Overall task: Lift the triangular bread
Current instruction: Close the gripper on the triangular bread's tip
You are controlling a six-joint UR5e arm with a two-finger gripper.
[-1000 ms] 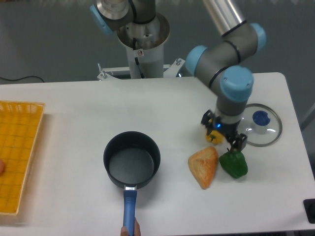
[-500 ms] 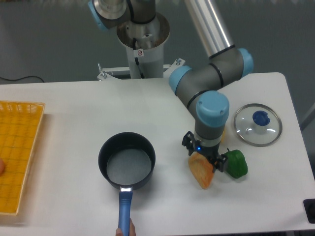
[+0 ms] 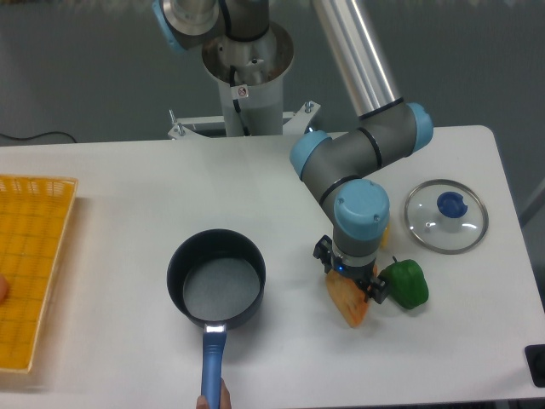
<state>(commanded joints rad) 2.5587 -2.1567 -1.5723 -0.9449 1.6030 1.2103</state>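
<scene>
The triangular bread (image 3: 352, 305) is a tan-orange wedge lying on the white table, right of the pot; only its lower part shows under my wrist. My gripper (image 3: 349, 279) points straight down onto the bread's upper half, its dark fingers (image 3: 323, 252) straddling the wedge. The fingers show below the arm's blue-capped wrist, open and not pressing the bread. The bread rests on the table.
A green bell pepper (image 3: 404, 282) sits just right of the bread, almost touching my gripper. A yellow pepper (image 3: 386, 238) peeks out behind the wrist. A glass lid (image 3: 446, 216) lies at the right. A black pot (image 3: 216, 281) with a blue handle stands left. A yellow basket (image 3: 30, 264) is far left.
My gripper moved left and forward from above the yellow pepper to above the bread and came down over it. The pot slid a little to the left.
</scene>
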